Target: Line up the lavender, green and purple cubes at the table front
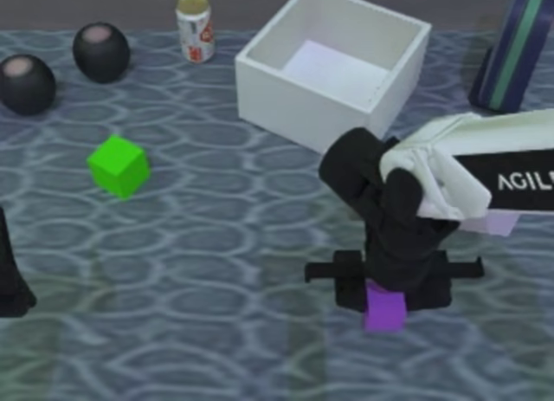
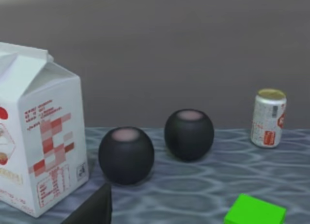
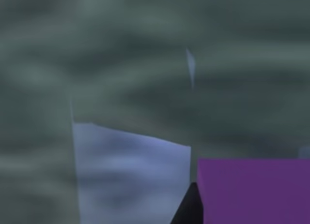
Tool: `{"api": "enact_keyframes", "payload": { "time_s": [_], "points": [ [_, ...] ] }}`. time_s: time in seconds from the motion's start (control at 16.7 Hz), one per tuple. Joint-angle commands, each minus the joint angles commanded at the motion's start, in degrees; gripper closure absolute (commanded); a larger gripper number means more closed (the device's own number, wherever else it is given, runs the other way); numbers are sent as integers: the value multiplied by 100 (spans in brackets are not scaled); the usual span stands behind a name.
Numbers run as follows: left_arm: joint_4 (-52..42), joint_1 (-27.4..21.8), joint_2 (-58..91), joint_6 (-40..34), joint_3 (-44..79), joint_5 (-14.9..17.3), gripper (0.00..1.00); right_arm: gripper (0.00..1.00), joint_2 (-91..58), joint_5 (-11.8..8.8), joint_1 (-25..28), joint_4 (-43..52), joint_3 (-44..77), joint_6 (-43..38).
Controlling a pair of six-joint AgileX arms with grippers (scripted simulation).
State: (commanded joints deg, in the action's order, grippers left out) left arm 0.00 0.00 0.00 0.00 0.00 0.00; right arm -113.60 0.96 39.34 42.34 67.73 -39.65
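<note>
the right gripper [image 1: 385, 301] was low at the table [image 1: 216, 271] front, apparently clamping the purple cube [image 1: 385, 313] to place it; green cube [image 1: 119, 165] waited.

Three cubes were on the table: one green [image 1: 119, 164] at nine o'clock, one purple [image 1: 384, 309] at five, one lavender [image 1: 495, 221] at three. Two black spheres [image 1: 100, 51] [image 1: 26, 84], one can [image 1: 195, 28], one white box [image 1: 333, 67], one milk carton [image 2: 36, 146].
</note>
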Motion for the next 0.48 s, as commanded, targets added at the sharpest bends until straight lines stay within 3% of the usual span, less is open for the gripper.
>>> {"api": "enact_keyframes", "payload": {
  "time_s": [0.48],
  "points": [
    [0,0,0,0,0,0,0,17,0,0,0,0,0,0]
  ]
}}
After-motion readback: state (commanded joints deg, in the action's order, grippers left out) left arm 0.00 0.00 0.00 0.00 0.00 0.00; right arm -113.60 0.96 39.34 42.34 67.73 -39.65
